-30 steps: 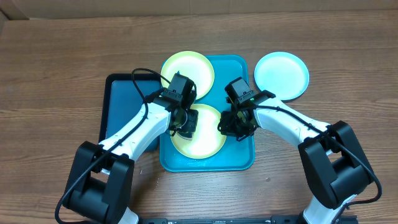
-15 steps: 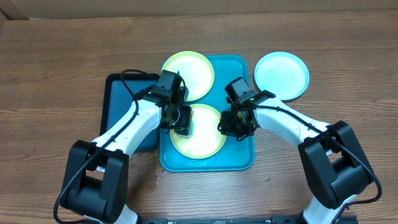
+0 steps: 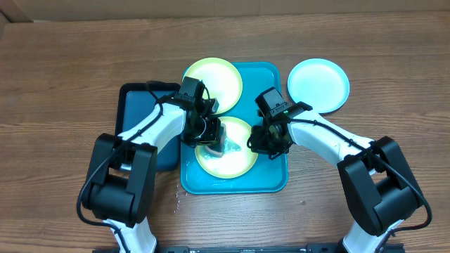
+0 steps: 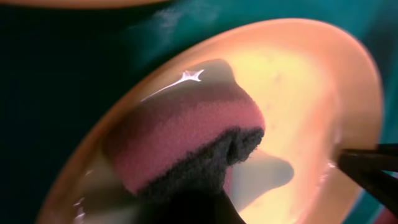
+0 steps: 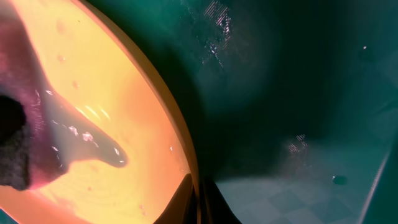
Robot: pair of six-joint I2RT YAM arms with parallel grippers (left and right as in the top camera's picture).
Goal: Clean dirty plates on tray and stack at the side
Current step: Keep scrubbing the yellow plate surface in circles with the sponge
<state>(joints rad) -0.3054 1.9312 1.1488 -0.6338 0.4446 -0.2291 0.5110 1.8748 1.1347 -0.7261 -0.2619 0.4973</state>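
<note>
Overhead: L end effector (image 3: 209, 140) pinches sponge (image 4: 186, 134); R end effector (image 3: 255, 145) pinches plate (image 3: 232, 163) rim.

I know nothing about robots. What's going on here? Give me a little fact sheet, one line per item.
left hand: shut on a sponge, which lies on the front plate
right hand: shut on the front plate's rim
back plate: on the turquoise tray, overlapping its far left rim
third plate: on the table, right of the turquoise tray
navy tray: left of the turquoise tray
</note>
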